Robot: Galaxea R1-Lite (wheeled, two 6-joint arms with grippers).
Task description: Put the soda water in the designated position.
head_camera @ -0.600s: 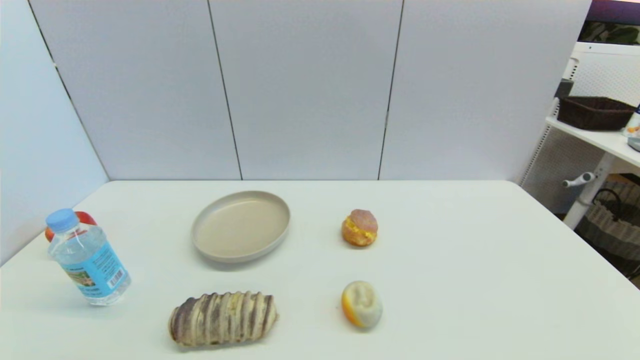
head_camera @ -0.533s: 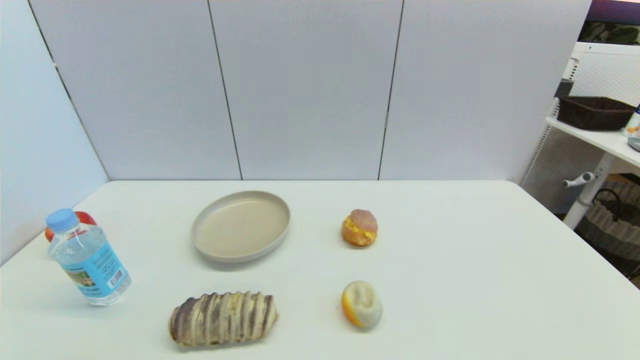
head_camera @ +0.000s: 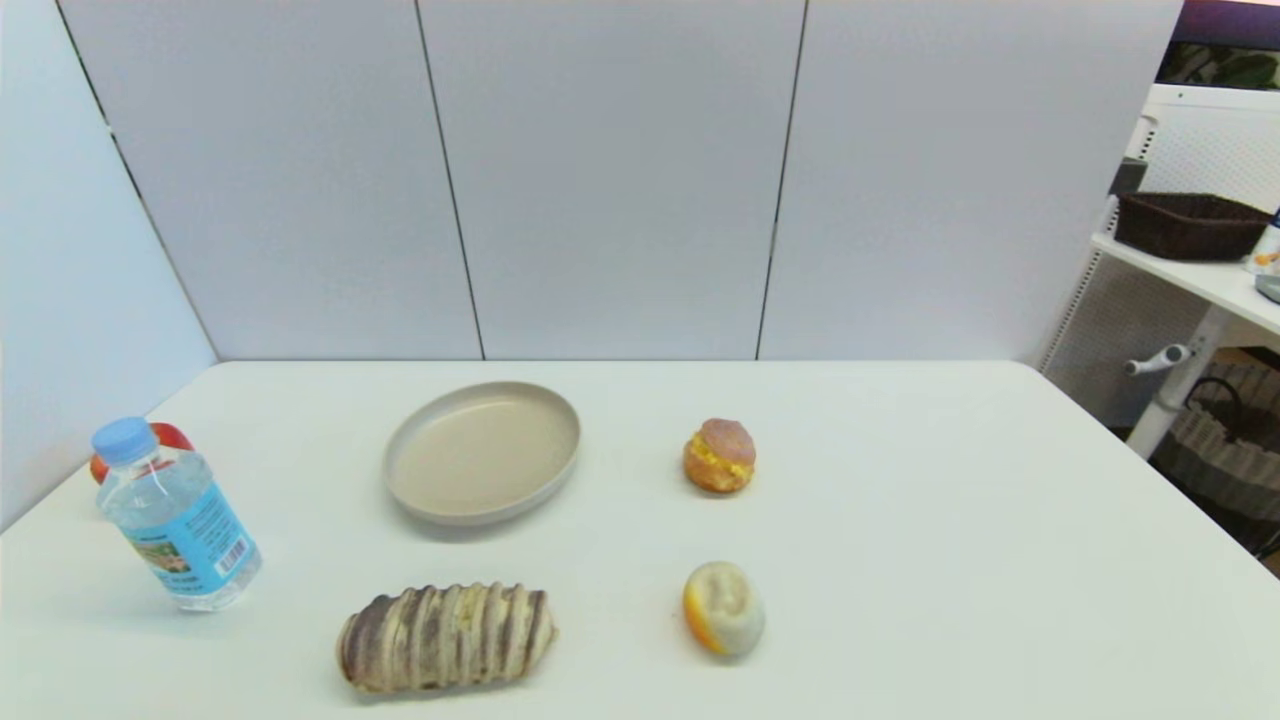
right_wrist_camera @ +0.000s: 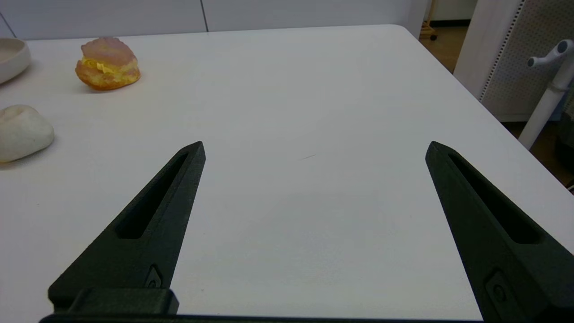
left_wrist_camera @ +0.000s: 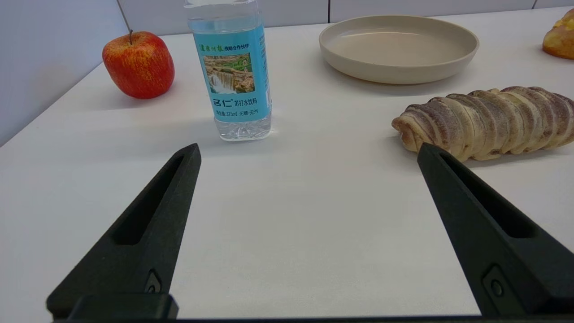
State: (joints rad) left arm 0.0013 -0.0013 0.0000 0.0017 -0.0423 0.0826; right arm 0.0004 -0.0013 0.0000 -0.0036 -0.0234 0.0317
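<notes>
Nothing had moved; soda water (head_camera: 178, 520) stood upright at frame's left, ungrasped; left gripper (left_wrist_camera: 307, 152) and right gripper (right_wrist_camera: 314, 150) gaped, awaiting approach.

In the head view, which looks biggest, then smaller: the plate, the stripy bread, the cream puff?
1. Plate
2. Stripy bread, nearly as wide and nearer the camera, so unsure
3. Cream puff, clearly smallest

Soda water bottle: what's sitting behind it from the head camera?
A red apple stands behind the soda water. The head view shows only slivers of it beside the cap; the left wrist view shows it whole, apart from the bottle.
</notes>
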